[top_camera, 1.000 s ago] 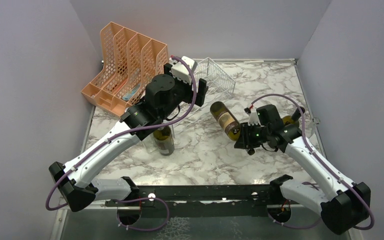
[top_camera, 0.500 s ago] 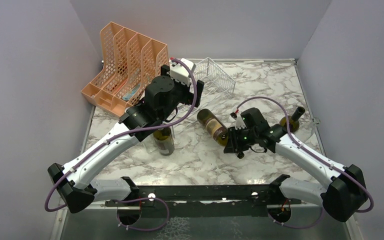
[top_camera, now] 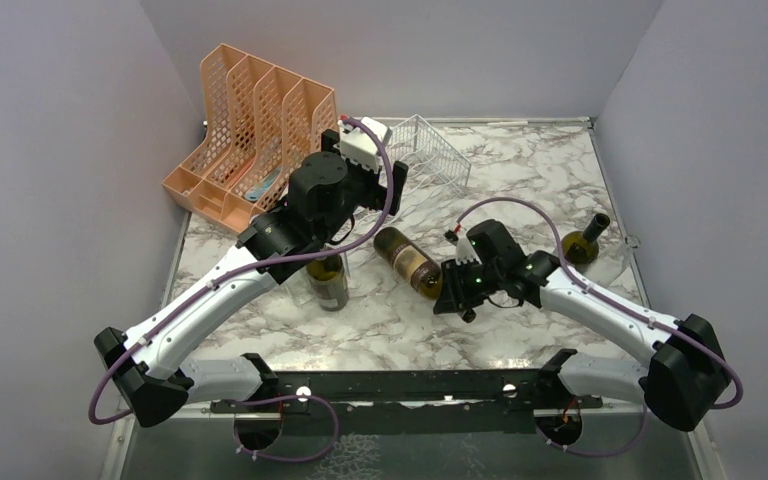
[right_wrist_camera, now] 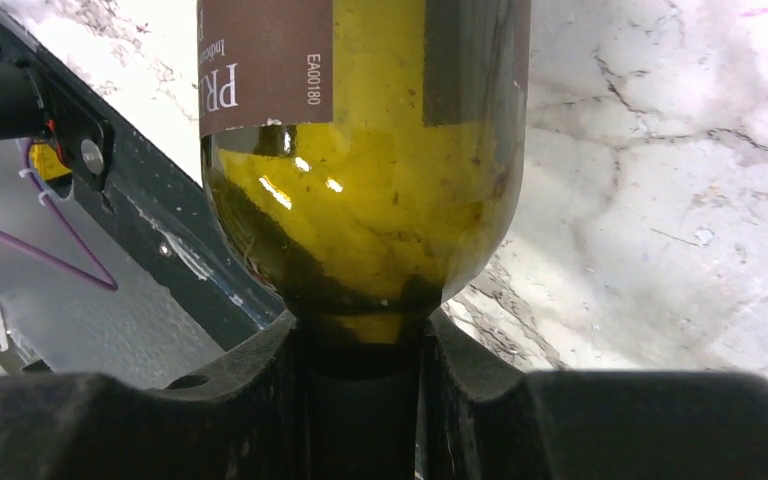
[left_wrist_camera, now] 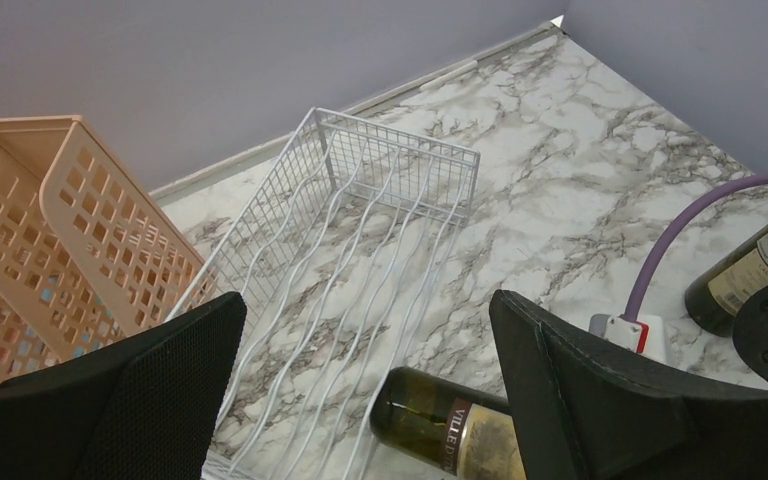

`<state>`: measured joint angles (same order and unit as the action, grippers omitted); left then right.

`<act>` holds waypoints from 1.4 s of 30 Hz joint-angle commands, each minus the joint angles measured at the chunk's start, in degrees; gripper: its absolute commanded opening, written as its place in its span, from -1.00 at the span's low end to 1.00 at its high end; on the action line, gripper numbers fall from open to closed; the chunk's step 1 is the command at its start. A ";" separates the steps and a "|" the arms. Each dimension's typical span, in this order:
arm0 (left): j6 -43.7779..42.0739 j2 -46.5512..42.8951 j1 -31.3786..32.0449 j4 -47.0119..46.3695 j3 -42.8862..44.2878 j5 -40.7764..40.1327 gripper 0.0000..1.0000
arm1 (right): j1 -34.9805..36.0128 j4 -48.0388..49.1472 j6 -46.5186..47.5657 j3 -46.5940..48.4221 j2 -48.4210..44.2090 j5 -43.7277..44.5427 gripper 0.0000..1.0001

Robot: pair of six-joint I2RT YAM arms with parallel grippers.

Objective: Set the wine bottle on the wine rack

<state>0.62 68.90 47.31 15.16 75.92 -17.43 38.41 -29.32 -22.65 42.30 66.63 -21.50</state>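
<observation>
- Top external view: the wine bottle [top_camera: 408,262] lies on a slant over the middle of the marble table [top_camera: 520,170]. Its long axis runs from upper left to lower right.
- Its flat base points up and left, toward the wine rack [top_camera: 438,150]. Its neck points down and right, into the right gripper [top_camera: 452,287].
- The right gripper is clamped on the bottle's neck. The right wrist view shows its black fingers [right_wrist_camera: 250,400] pressed against the neck on both sides.
- The bottle is between the two arms, just in front of the rack and not in any cradle. In the left wrist view its base overlaps the rack's nearest wires, but contact cannot be told.
- The bottle is olive-green glass with a rounded shoulder. Its brown and tan label has pale letters starting "PR" and the code "EA00180".
- The rack is white wire with wavy rows and raised walls at its far end. It sits beside an orange file organizer [top_camera: 250,130].
- The left gripper [left_wrist_camera: 365,300] hangs over the rack with its jaws spread wide, holding nothing.
- Most of the neck is hidden inside the fingers, and the frame edge cuts off the rest of the label. The left arm covers the rack's near part in the top view. How high the bottle is above the marble cannot be judged.
- A second bottle [top_camera: 328,280] stands upright under the left arm. A third bottle [top_camera: 585,240] is near the table's right edge.
</observation>
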 commanded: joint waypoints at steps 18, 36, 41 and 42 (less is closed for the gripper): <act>1.52 -4.45 -0.29 0.41 -1.74 2.58 0.98 | 7.90 23.40 -9.35 -0.31 4.99 -3.20 -0.98; 1.94 -4.25 -0.20 0.48 -1.30 2.83 0.98 | 10.01 52.41 -17.89 0.50 20.98 2.50 -0.98; 2.35 -3.95 -0.23 0.75 -0.29 3.03 0.98 | 10.10 54.84 -18.09 4.52 26.02 3.18 -0.98; 2.36 -4.00 -0.20 0.78 -0.33 3.02 0.98 | 10.10 55.25 -18.12 5.22 26.87 2.95 -0.98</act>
<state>1.91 65.63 47.31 16.01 74.52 -15.73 48.05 13.39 -40.84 42.13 91.83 -19.77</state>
